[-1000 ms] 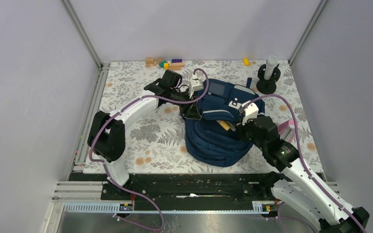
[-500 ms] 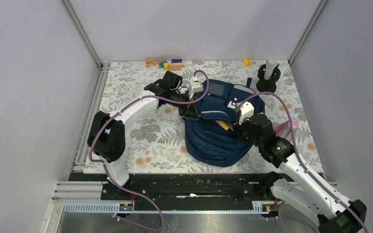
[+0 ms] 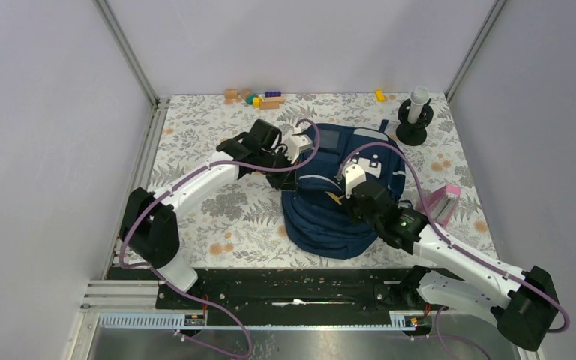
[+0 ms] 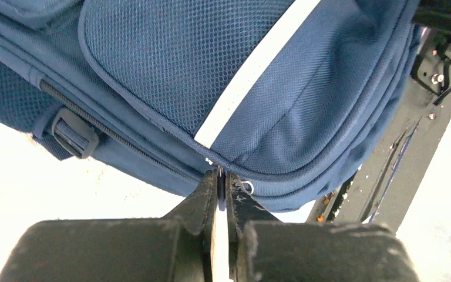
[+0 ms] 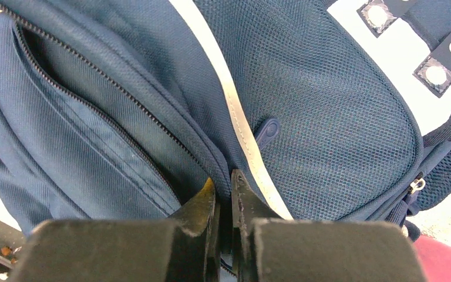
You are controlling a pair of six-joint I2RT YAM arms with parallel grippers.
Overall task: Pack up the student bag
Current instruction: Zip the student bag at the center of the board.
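The student bag [image 3: 322, 217], a navy backpack with a light stripe [image 4: 252, 76], lies in the middle of the floral table. My left gripper [image 3: 291, 174] is at its left side. In the left wrist view it [image 4: 221, 176] is shut on a thin bit of the bag's zip seam, beside a small metal ring [image 4: 246, 187]. My right gripper [image 3: 343, 196] is on top of the bag. In the right wrist view it [image 5: 224, 181] is shut on the zipped rim of an open compartment [image 5: 64, 76]. A small yellow-brown thing [image 3: 335, 197] shows at that spot.
Several toy blocks [image 3: 255, 97] and a yellow block [image 3: 380, 95] lie along the back edge. A black stand with a grey cylinder [image 3: 414, 112] is at the back right. A pink object [image 3: 441, 202] lies right of the bag, under the right arm's cable.
My left gripper has shut on the bag's zip seam. The right arm has swung left and further over the bag, still gripping the rim. The bag's top has shifted slightly left.
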